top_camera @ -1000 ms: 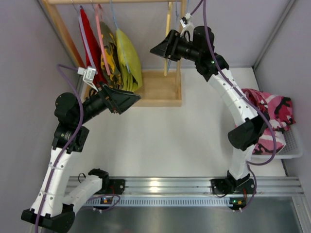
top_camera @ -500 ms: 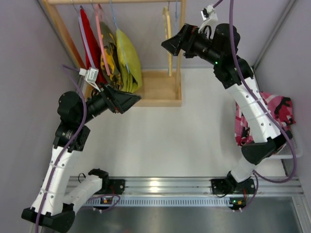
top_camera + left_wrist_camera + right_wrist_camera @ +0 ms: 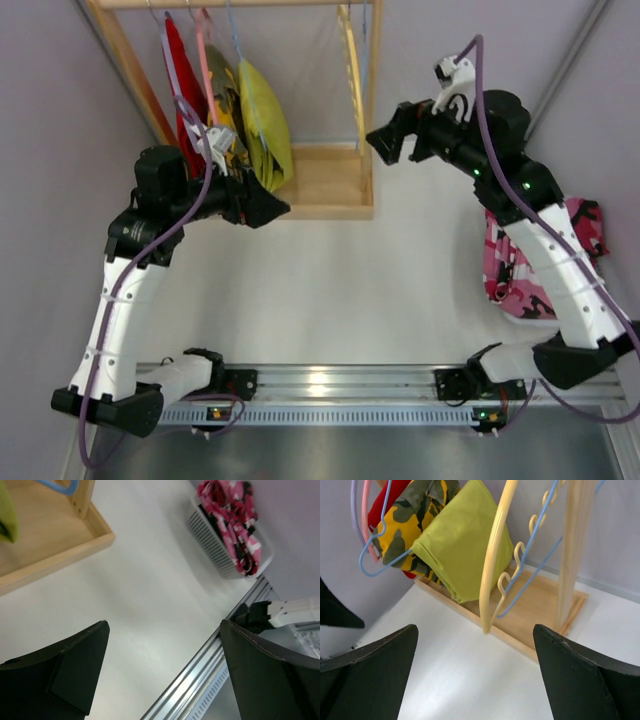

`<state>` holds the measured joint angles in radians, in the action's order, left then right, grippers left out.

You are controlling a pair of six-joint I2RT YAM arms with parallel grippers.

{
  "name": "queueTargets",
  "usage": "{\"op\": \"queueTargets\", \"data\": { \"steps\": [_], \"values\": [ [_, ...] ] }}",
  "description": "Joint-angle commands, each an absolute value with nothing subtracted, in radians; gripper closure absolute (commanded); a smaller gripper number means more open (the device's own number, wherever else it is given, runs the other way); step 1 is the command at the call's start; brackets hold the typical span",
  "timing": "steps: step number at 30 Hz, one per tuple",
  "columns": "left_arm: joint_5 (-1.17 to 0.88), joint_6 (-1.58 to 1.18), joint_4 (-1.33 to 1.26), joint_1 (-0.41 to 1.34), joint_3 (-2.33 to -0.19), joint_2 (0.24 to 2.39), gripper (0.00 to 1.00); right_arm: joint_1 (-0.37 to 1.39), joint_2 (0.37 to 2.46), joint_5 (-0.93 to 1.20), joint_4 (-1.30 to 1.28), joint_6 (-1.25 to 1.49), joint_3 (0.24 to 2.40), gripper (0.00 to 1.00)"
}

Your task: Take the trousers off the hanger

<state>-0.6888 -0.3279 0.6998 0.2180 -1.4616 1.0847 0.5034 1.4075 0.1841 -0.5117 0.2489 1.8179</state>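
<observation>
The pink, white and black camouflage trousers (image 3: 530, 265) lie bunched in a white basket at the right wall; they also show in the left wrist view (image 3: 231, 522). I see no plain black trousers. My right gripper (image 3: 384, 142) is open and empty, just right of the rack, facing a bare yellow hanger (image 3: 495, 565) and a bare blue hanger (image 3: 536, 545). My left gripper (image 3: 272, 208) is open and empty, beside the garments hanging at the rack's left end. In the wrist views both grippers, left (image 3: 165, 672) and right (image 3: 475, 677), hold nothing.
A wooden rack with a tray base (image 3: 325, 190) stands at the back. On it hang a red garment (image 3: 180, 70), a yellow camouflage garment (image 3: 402, 525) and a yellow-green garment (image 3: 262, 120). The white basket (image 3: 215, 550) sits at the right wall. A metal rail (image 3: 330, 382) runs along the near edge.
My right arm has drawn back from the rack, to the right and toward me, leaving the yellow hanger bare. My left arm has lowered and shifted toward the hanging garments.
</observation>
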Motion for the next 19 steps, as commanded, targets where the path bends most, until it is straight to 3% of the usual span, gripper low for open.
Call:
{"op": "queueTargets", "data": {
  "steps": [1, 11, 19],
  "values": [
    [-0.614, -0.091, 0.957, 0.210, -1.537, 1.118, 0.01, 0.499, 1.221, 0.141, -0.546, 0.085, 1.735, 0.01],
    [-0.454, -0.023, 1.006, 0.210, -1.513, 1.097, 0.01, 0.433, 0.817, 0.118, -0.693, 0.032, 1.340, 0.01],
    [-0.362, -0.057, 1.008, 0.209, -1.456, 1.045, 0.01, 0.302, 0.634, 0.169, -0.712, 0.048, 1.186, 0.01]
  ]
}}
